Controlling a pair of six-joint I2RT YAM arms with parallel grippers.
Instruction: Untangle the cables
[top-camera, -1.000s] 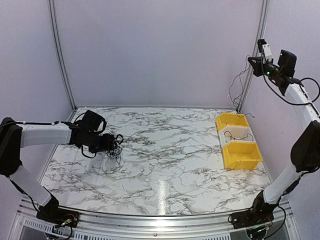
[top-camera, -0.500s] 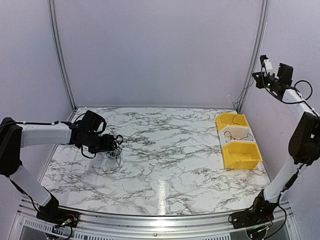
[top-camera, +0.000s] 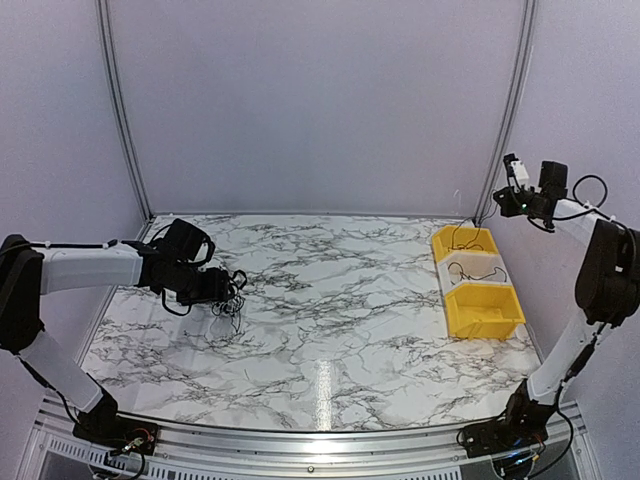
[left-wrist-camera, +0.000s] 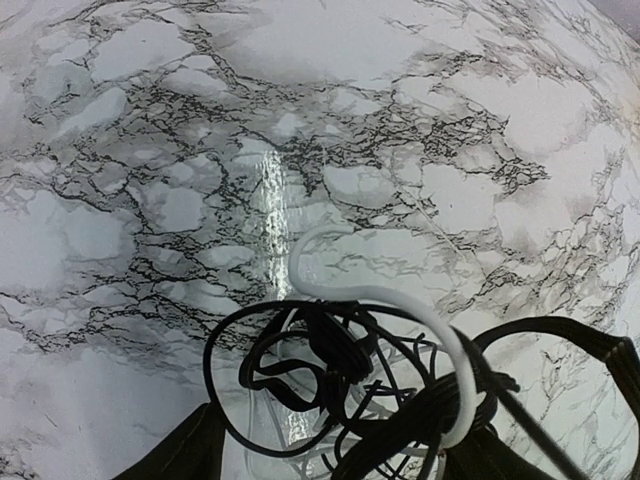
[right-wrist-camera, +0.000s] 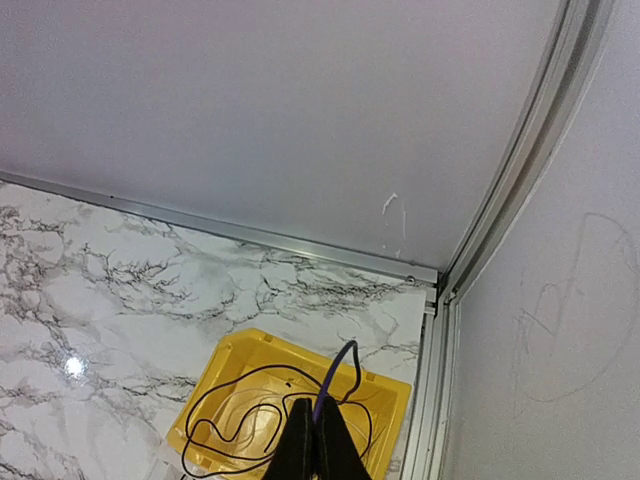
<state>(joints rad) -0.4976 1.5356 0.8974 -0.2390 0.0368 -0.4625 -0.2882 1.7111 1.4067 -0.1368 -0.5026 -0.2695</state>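
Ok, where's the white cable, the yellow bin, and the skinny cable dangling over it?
white cable (left-wrist-camera: 400, 298): left wrist view, middle of its curve.
yellow bin (right-wrist-camera: 385, 400): right wrist view, far right corner of its wall.
skinny cable (right-wrist-camera: 334, 375): right wrist view, the stretch rising above the bin.

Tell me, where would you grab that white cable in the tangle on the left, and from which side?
Probably its hooked free end. The white cable arches out beyond the black cables there, over bare table. Coming down from above, on the tangle's open-table side, should therefore catch it alone.
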